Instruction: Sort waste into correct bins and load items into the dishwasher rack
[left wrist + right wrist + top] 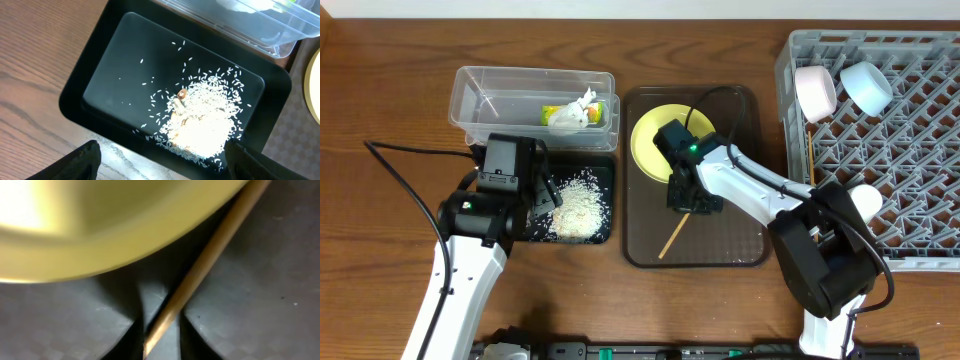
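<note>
- Right gripper (160, 341) was down on the brown serving tray (740, 240), fingertips closing on the wooden chopstick (200, 275), right at the edge of the yellow plate (655, 140).
- Left gripper (162, 155) hung wide open over the black tray (115, 65), holding nothing, with the rice (205, 125) heaped right under it.
- Wrapper (558, 115) and tissue (585, 108) sat in the clear tub (480, 90).
- Pink bowl (814, 92) and blue bowl (865, 85) were in the rack (920, 200), at its far left corner.

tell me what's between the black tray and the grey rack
The brown serving tray, holding the yellow plate and a chopstick; seen overhead.
</note>
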Available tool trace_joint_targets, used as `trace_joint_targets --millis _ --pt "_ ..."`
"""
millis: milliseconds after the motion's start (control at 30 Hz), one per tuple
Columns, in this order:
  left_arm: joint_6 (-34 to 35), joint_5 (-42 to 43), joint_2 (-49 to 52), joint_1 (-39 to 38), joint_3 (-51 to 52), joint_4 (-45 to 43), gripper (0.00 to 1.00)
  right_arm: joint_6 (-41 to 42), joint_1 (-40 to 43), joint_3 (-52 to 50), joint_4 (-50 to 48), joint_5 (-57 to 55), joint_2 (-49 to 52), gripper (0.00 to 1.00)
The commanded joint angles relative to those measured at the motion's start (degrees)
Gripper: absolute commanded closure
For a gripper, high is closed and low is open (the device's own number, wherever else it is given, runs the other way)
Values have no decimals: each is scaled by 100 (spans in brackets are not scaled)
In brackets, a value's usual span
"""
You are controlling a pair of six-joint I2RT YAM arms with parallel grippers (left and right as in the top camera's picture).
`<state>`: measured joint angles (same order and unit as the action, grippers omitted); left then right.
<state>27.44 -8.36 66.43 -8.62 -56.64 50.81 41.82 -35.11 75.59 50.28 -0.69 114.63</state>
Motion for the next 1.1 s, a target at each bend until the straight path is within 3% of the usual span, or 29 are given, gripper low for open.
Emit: trace_joint_targets --millis 0,67,200,400,767,1067 --pt "72 -114 24 35 50 20 19 101 50 -28 83 -103 35 91" --pt "72 -114 24 35 50 20 19 98 177 -28 181 -107 11 98" --pt "72 -111 24 35 50 20 19 -168 590 -26 334 -227 -107 99" --pt "72 -114 24 35 50 20 19 -1537 1338 20 341 -245 -651 99" --pt "72 -114 24 35 50 15 19 -3971 3005 42 326 -55 -2516 99" --pt "74 -111 24 35 50 15 19 -4404 3788 39 507 -50 -2223 99"
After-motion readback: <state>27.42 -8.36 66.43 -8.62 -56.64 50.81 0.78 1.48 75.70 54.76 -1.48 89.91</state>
